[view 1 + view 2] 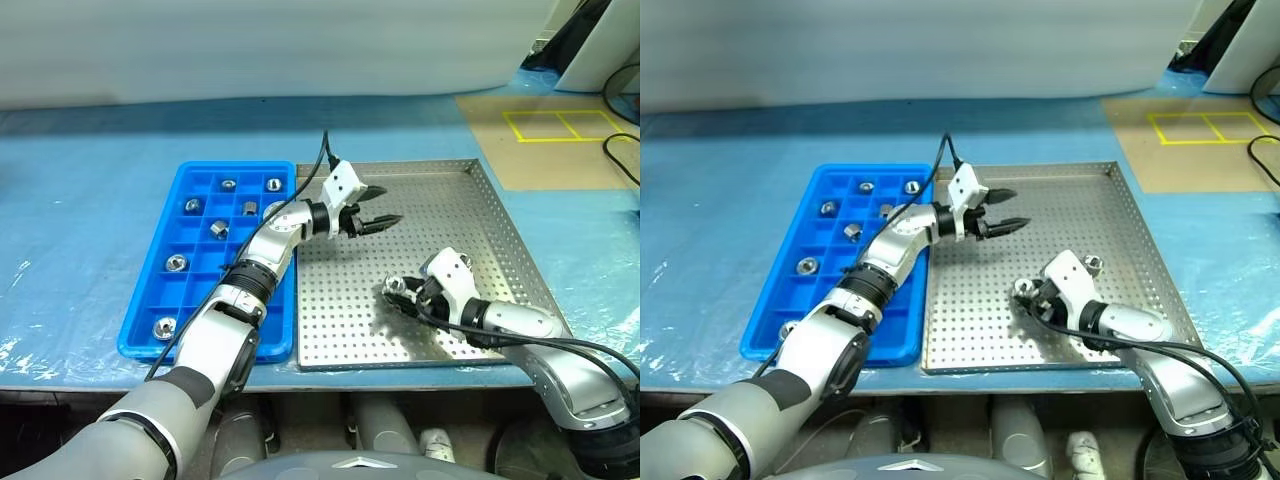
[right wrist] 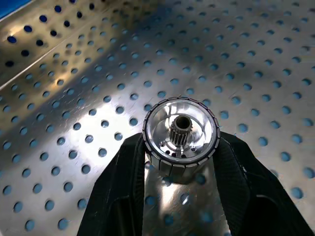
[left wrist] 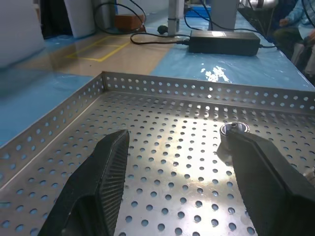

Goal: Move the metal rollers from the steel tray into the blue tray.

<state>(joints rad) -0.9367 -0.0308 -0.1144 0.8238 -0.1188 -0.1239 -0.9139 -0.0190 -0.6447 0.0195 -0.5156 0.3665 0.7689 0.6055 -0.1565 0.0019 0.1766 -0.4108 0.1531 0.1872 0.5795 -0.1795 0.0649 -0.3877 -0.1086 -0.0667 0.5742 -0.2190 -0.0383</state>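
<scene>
The left arm (image 1: 262, 262) lies across the blue tray (image 1: 150, 300) and hides part of its right-hand column of compartments, so what that part holds cannot be told. The rollers (image 1: 218, 228) in the tray are too small to show any detail. In the left wrist view one finger (image 3: 268, 182) covers part of a roller (image 3: 235, 129) on the steel tray (image 3: 147, 88), and both fingers are cut off by the picture's edge. In the right wrist view the fingers (image 2: 120, 191) hide the lower sides of the roller (image 2: 180, 133) between them; they press it. The right arm's elbow is cut off in the head views.
</scene>
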